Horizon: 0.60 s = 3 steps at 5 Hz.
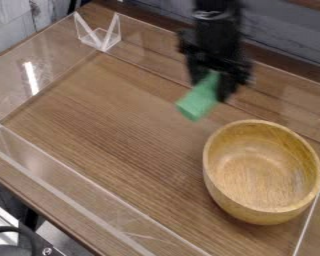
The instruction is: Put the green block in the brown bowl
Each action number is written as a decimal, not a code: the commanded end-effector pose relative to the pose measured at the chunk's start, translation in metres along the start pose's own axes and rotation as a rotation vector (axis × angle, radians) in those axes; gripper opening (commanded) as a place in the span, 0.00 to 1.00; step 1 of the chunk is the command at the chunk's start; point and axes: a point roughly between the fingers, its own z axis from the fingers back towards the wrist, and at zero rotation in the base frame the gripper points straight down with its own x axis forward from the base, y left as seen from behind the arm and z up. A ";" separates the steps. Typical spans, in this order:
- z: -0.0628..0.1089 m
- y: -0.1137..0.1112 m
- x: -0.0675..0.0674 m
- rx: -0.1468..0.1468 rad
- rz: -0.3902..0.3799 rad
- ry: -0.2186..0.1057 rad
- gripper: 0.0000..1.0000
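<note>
Gripper [211, 85] pointing down above the middle of the wooden table [103, 130], fingers clamped on the green block [198, 101], which hangs tilted clear of the surface near the brown bowl's [263, 171] far rim.

A wooden table [96, 130] with dark grain spreads below and to the left of the gripper. Clear acrylic walls [43, 85] stand along its edges, catching glare. Far left of the gripper, at the back corner, a clear bracket [99, 32] stands upright, perhaps folded plastic. Behind the gripper runs a grey wall [290, 35].
</note>
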 end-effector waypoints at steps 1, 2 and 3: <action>0.017 -0.051 -0.002 -0.011 -0.041 -0.057 0.00; 0.010 -0.090 -0.003 -0.006 -0.055 -0.074 0.00; 0.016 -0.092 -0.005 0.006 -0.022 -0.094 0.00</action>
